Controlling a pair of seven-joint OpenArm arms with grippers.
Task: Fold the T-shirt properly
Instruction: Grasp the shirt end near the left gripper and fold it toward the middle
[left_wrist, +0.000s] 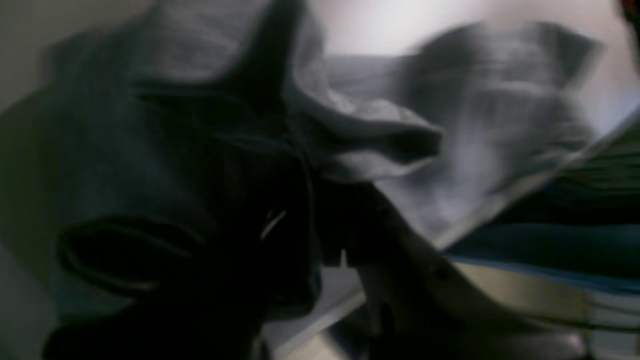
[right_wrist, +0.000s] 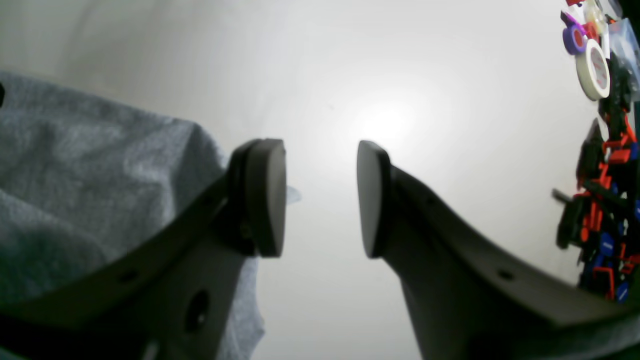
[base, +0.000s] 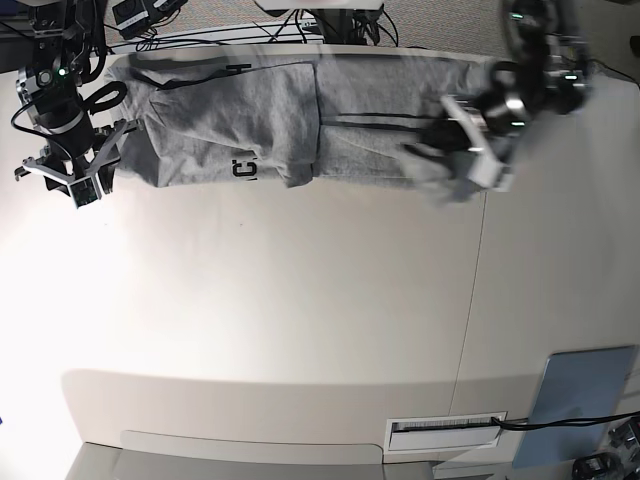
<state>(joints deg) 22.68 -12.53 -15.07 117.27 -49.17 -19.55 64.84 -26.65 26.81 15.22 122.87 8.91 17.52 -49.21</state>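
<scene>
Much of the left wrist view is smeared and dark: the left gripper (left_wrist: 345, 250) is only a black shape low in the frame, its fingers pressed nearly together with folds of the T-shirt (left_wrist: 350, 130) bunched right at them; the blur hides whether cloth is actually caught between them. Beyond the folds the grey fabric runs out over the pale table (left_wrist: 380, 25), and striped shapes at the right edge are too smeared to name.

In the right wrist view the right gripper (right_wrist: 322, 197) is sharp, its two long pads (right_wrist: 267, 197) spread apart with bare table between them. The T-shirt (right_wrist: 95, 165) lies just beside the left-hand pad, apart from it.

Only the base view gives the whole layout. The T-shirt (base: 270, 120) is stretched along the far edge of the table (base: 300, 320), a strip of black lettering showing at a folded edge. The left gripper (base: 450, 150) is bent over the shirt's end, motion-blurred, while the right gripper (base: 85, 180) hangs at the opposite end. A blue-grey pad (base: 580, 395) lies at the near corner.
</scene>
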